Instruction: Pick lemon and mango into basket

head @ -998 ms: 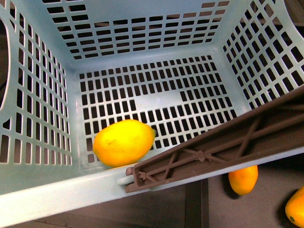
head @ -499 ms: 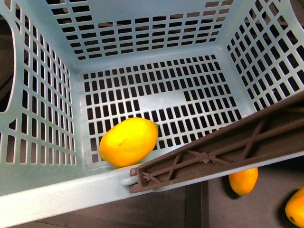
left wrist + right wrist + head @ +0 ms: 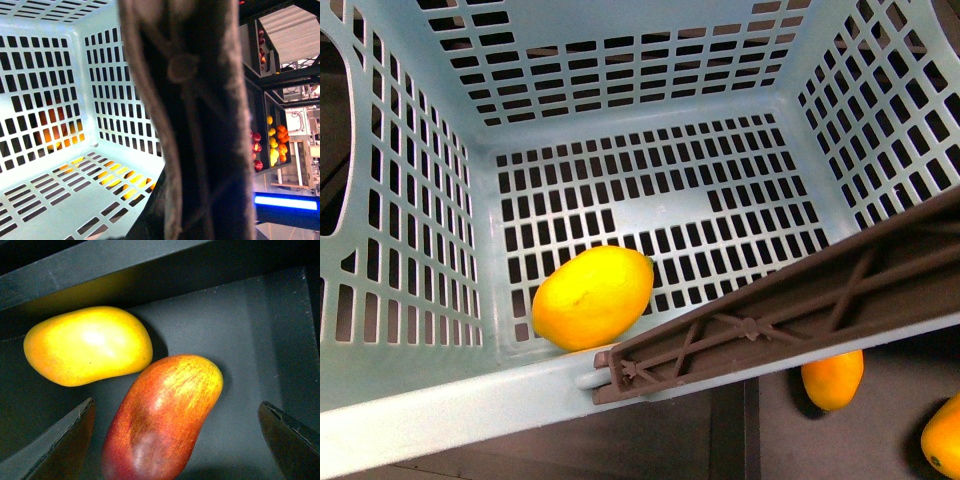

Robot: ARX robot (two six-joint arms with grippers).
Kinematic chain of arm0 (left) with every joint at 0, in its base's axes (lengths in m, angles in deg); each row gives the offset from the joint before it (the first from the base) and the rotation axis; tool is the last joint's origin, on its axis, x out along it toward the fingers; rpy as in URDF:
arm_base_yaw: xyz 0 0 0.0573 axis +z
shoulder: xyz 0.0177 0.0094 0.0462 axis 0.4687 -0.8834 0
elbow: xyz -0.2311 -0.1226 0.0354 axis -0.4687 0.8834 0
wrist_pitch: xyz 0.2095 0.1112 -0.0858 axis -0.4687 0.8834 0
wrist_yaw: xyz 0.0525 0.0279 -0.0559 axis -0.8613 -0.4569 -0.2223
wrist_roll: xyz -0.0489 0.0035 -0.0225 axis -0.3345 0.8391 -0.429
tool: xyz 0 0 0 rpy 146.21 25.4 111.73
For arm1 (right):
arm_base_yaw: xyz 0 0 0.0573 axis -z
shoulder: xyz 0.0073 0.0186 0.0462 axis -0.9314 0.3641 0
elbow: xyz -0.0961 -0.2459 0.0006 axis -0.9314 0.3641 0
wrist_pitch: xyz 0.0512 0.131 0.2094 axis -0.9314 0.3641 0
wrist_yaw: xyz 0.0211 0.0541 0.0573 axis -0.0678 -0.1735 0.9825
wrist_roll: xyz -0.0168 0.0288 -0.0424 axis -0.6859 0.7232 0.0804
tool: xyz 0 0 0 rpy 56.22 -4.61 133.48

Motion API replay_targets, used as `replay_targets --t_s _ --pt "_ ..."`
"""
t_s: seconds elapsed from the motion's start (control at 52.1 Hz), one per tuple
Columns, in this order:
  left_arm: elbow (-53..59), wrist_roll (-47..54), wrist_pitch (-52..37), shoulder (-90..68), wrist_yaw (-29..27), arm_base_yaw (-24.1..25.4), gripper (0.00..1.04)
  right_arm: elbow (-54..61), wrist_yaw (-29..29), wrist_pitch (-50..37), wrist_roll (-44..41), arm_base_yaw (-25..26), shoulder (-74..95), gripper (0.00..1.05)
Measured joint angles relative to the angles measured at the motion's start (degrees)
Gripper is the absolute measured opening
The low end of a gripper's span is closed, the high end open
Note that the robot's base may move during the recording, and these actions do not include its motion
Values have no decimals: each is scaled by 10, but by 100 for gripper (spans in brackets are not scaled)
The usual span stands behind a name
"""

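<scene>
So the bright yellow smooth oval lemon (image 3: 592,297) is already in the light aqua-teal slotted plastic basket (image 3: 640,60), lying on the slotted floor in the near corner, right up against the near wall and just beside the end of the brown plastic swing handle (image 3: 790,300), which slants across the near right side of the basket. The elongated red-to-orange mango (image 3: 162,417) is not in there: the right wrist view has it on a dark grey shelf surface (image 3: 260,355), pressed up against a plainer orange-yellow oval fruit (image 3: 87,345). The right gripper (image 3: 177,440) is spread wide with nothing in it, one dark fingertip (image 3: 65,440) on each side of the mango and neither touching it. The left wrist view is mostly that handle, blurry and very close; the left gripper's dark fingers show at the bottom, on either side of it, but can't tell if it's gripping anything
</scene>
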Motion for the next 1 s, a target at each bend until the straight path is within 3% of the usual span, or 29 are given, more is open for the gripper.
replay_targets --t_s 0.998 --pt "0 0 0 0 0 0 4 -104 4 98 149 -41 67 96"
